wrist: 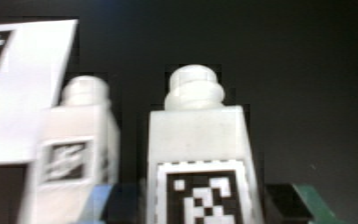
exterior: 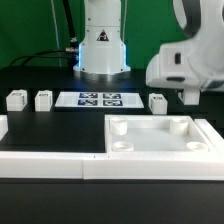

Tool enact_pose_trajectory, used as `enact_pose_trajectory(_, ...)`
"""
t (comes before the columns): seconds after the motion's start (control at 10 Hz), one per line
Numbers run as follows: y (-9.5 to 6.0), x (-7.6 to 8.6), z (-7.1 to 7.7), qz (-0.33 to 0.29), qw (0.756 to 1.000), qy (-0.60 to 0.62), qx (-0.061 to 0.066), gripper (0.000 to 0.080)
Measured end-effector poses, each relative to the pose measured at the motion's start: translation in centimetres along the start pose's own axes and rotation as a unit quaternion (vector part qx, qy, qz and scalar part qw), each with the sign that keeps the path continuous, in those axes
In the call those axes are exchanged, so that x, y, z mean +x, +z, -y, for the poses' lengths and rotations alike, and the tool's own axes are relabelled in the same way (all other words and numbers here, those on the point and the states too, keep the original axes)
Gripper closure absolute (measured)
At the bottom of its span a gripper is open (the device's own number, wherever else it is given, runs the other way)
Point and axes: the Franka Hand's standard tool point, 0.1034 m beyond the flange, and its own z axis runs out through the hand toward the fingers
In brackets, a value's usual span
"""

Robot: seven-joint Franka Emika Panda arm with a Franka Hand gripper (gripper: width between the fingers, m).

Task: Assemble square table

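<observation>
1. Exterior view: the gripper (exterior: 190,97) hangs low beyond the marker board (exterior: 100,99), past the second leg (exterior: 158,101) at the exterior view's right. The tabletop (exterior: 160,135) lies in front of the marker board, sockets up to receive legs.
2. Wrist view: the jaws are closed on both sides of the chosen leg (wrist: 202,140), gripping it. The second leg lies between it and the marker board.
</observation>
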Motion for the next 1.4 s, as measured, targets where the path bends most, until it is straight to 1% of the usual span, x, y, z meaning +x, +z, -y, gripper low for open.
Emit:
enact_pose_trajectory(0.1, -1.8, -0.6, -1.2, -0.009, 1.000, -0.002, 0.008, 0.0509)
enact_pose_trajectory(0.2, -3.9, -0.5, -2.0, -0.059, 0.998, -0.014, 0.008, 0.0509)
enact_pose_trajectory(0.3, -4.3, -0.6, -2.1, -0.104, 0.994, -0.013, 0.011, 0.0509)
enact_pose_trajectory(0.4, -4.4, -0.3, -2.0, -0.154, 0.988, -0.013, 0.015, 0.0509)
enact_pose_trajectory(0.5, -4.4, -0.2, -2.1, -0.185, 0.982, -0.013, 0.017, 0.0509)
enact_pose_trajectory(0.6, -4.6, 1.4, -3.0, -0.211, 0.976, -0.041, 0.018, 0.0509)
enact_pose_trajectory(0.7, -6.7, 2.7, -3.9, -0.238, 0.970, -0.048, 0.022, 0.0509)
enact_pose_trajectory(0.8, -10.3, 3.7, -3.9, -0.286, 0.956, -0.063, 0.016, 0.0509)
enact_pose_trajectory(0.9, -12.1, 4.5, -3.8, -0.320, 0.944, -0.082, -0.007, 0.0509)
enact_pose_trajectory(1.0, -13.7, 4.9, -3.2, -0.345, 0.933, -0.099, -0.028, 0.0509)
enact_pose_trajectory(1.1, -14.2, 5.4, -2.9, -0.387, 0.917, -0.097, -0.018, 0.0509)
enact_pose_trajectory(1.2, -14.0, 5.4, -3.1, -0.421, 0.902, -0.096, -0.016, 0.0509)
enact_pose_trajectory(1.4, -14.3, 5.7, -3.1, -0.477, 0.874, -0.097, -0.012, 0.0509)
